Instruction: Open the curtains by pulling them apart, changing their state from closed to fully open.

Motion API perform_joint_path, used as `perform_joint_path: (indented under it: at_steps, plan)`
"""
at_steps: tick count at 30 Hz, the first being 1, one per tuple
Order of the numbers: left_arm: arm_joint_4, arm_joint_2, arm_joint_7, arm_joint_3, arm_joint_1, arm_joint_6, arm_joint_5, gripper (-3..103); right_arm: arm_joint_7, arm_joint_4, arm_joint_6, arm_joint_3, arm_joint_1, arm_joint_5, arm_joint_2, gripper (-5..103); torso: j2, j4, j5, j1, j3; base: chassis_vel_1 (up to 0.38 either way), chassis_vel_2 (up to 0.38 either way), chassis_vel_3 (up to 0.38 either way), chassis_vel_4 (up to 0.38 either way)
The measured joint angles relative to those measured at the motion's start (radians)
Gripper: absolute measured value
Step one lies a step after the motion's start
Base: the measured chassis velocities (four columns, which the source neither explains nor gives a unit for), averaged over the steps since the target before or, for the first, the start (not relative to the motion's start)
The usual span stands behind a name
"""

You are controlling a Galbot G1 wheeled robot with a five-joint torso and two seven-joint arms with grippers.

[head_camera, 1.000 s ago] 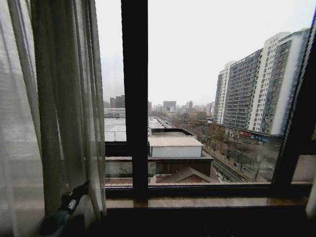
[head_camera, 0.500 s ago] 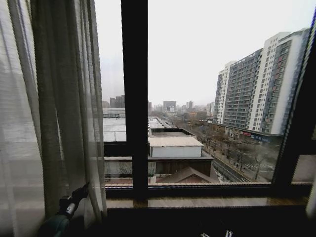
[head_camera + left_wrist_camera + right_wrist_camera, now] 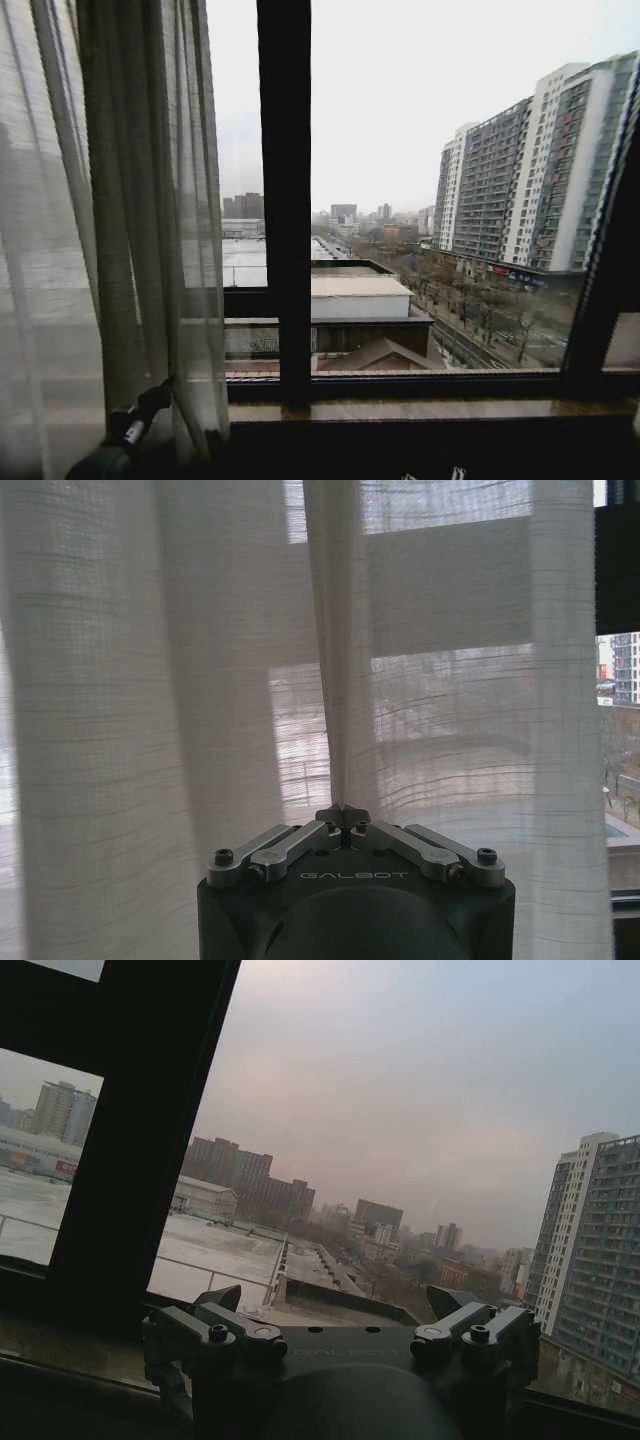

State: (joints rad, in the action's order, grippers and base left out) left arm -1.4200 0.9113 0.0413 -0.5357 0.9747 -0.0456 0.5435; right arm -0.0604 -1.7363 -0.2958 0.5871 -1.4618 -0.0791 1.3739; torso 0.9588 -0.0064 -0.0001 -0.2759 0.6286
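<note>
Left of the black window bar point(image 3: 285, 200), the curtains point(image 3: 120, 220) hang bunched; left gripper point(image 3: 343, 820) pinches a pleat low down. Sheer, light, limp fabric, likely slippery. Right gripper point(image 3: 340, 1310) spread, idle.

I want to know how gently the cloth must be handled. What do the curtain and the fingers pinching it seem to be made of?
The curtain looks like thin sheer woven fabric, matte white: a grid weave shows and the window shapes come through it. The left gripper is shut on a pleat; its fingers look like bare brushed metal, silvery with screw heads, on a dark matte body, probably plastic.
</note>
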Motion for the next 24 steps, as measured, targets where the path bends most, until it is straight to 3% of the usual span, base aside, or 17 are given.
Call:
perform_joint_path:
  at_steps: [12,24]
  plan:
    - [-0.085,-0.007,-0.004,-0.040,0.085,0.001,0.004,0,0.001,-0.026,-0.002,-0.007,-0.019,-0.006,0.000,100,0.000,-0.0005,0.0001,0.000,0.000,0.130,0.131,-0.132,-0.122]
    - [-0.204,0.002,-0.050,-0.085,0.149,-0.004,0.014,0,0.018,-0.052,-0.025,-0.008,-0.051,-0.027,0.000,100,0.000,-0.0005,0.0001,0.000,0.000,0.136,0.149,-0.148,-0.148]
